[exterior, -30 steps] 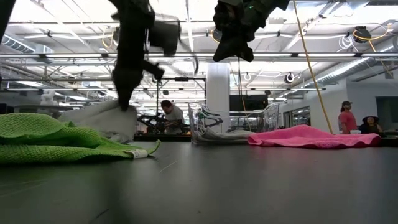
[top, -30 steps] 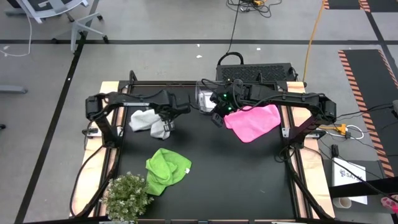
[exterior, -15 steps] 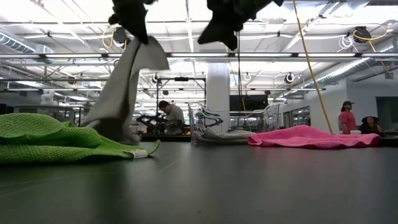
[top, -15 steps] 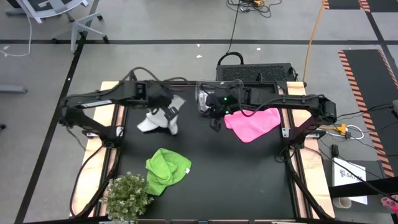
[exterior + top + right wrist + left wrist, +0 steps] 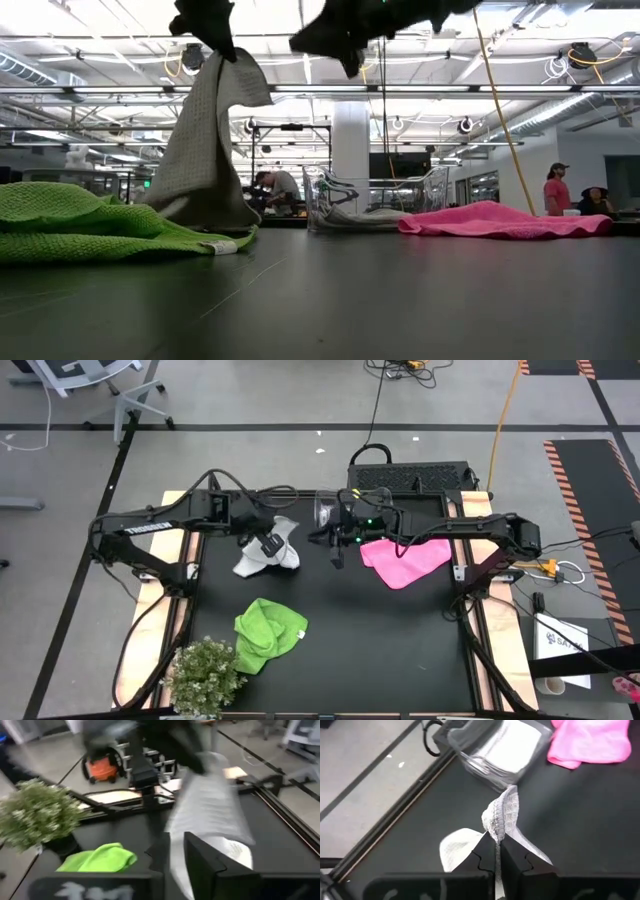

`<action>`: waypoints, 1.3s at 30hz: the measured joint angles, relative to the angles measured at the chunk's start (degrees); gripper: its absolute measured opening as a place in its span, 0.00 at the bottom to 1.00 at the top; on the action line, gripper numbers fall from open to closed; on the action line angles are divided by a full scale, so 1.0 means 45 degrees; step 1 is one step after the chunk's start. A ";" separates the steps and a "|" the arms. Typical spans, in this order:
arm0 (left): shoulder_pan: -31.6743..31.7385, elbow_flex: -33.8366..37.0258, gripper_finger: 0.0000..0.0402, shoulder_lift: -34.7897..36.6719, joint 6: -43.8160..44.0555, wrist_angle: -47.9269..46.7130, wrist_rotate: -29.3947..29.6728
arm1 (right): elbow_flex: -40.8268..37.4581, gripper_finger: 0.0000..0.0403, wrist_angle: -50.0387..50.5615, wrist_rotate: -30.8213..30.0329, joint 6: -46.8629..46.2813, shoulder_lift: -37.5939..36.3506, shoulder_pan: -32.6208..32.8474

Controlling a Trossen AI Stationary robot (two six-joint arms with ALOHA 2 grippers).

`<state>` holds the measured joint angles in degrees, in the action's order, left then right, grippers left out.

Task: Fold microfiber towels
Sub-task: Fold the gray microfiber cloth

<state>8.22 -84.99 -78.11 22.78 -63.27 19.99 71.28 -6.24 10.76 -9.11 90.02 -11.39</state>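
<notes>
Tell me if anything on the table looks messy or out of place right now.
Nothing looks spilled or broken. The green towel lies crumpled near the plant, and the pink towel is spread unevenly. A white towel hangs from the left hand, its lower end resting on the table.
</notes>
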 joint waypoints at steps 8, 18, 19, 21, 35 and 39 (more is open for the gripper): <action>-0.0653 0.0000 0.01 0.0015 0.0620 0.0011 -0.0461 | -0.0975 0.35 -0.1995 0.0004 -0.0606 0.0114 -0.0590; -0.0941 0.0000 0.01 0.0015 0.1084 0.0083 -0.0755 | -0.0985 0.45 -0.4345 0.2081 -0.1155 0.2097 -0.0578; -0.0952 0.0000 0.01 0.0015 0.1143 0.0079 -0.0777 | -0.0994 0.45 -0.4299 0.2117 -0.1157 0.2211 -0.0698; -0.1024 0.0000 0.03 0.0015 0.1307 0.0083 -0.0781 | -0.0995 0.45 -0.4386 0.2370 -0.1169 0.2334 -0.0935; -0.1276 0.0000 0.02 0.0015 0.1629 0.0074 -0.1102 | -0.0279 0.45 -0.4559 0.3408 -0.0815 0.2465 -0.1273; -0.1276 0.0000 0.03 0.0015 0.1647 0.0077 -0.1103 | -0.0101 0.45 -0.4548 0.3675 -0.0694 0.2837 -0.0898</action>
<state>2.48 -84.99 -78.04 30.20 -62.92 15.02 70.83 -26.70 27.30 -12.23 102.78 -15.43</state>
